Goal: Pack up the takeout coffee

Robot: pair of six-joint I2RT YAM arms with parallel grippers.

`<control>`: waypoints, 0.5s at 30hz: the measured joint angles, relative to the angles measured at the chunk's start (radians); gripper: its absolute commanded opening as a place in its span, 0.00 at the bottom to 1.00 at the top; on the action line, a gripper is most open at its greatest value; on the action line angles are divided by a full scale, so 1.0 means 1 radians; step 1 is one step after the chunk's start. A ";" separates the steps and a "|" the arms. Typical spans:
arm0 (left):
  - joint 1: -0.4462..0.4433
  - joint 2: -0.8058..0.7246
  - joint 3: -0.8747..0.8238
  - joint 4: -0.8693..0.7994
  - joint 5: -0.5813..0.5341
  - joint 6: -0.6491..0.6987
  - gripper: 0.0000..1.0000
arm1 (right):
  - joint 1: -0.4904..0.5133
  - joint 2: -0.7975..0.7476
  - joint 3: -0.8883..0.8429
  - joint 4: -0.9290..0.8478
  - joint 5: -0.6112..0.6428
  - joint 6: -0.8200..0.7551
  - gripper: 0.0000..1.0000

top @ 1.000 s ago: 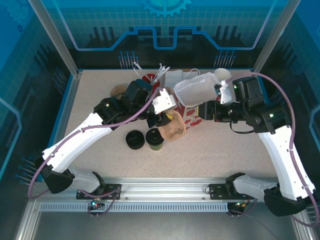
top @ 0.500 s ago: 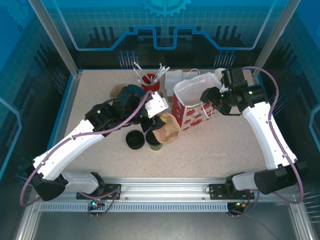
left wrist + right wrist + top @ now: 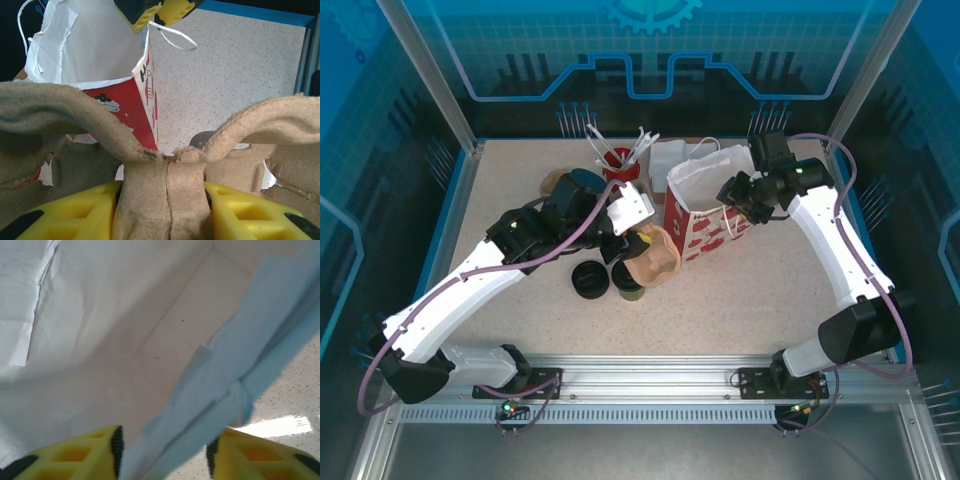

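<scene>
The takeout coffee (image 3: 631, 283), a small dark olive cup with a black lid, stands on the table just below the left gripper. My left gripper (image 3: 632, 243) (image 3: 165, 197) is shut on the middle ridge of a brown pulp cup carrier (image 3: 653, 259) (image 3: 165, 185) held beside the cup. A red and white paper bag (image 3: 703, 208) (image 3: 95, 55) stands upright to the right, its mouth open. My right gripper (image 3: 740, 195) (image 3: 164, 455) is at the bag's right rim, with the folded white bag wall (image 3: 220, 385) between its open fingers.
A low stack of black lids (image 3: 588, 281) sits left of the coffee. Behind are a red cup of white cutlery (image 3: 619, 158), a white container (image 3: 668, 156), a white cup (image 3: 766, 150) and more brown carriers (image 3: 556, 183). Blue walls edge the table.
The bag, tilted and lifted a second ago, now stands upright. The right gripper has moved to its right rim and is closing on it. The left gripper shifted the carrier slightly left.
</scene>
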 measured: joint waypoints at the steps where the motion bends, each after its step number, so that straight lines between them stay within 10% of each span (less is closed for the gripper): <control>1: 0.000 0.000 0.001 -0.001 0.000 0.000 0.43 | 0.000 0.003 0.003 -0.001 -0.005 -0.010 0.25; 15: -0.006 0.001 0.077 -0.018 0.093 -0.048 0.43 | -0.006 -0.015 0.091 -0.120 -0.058 -0.177 0.00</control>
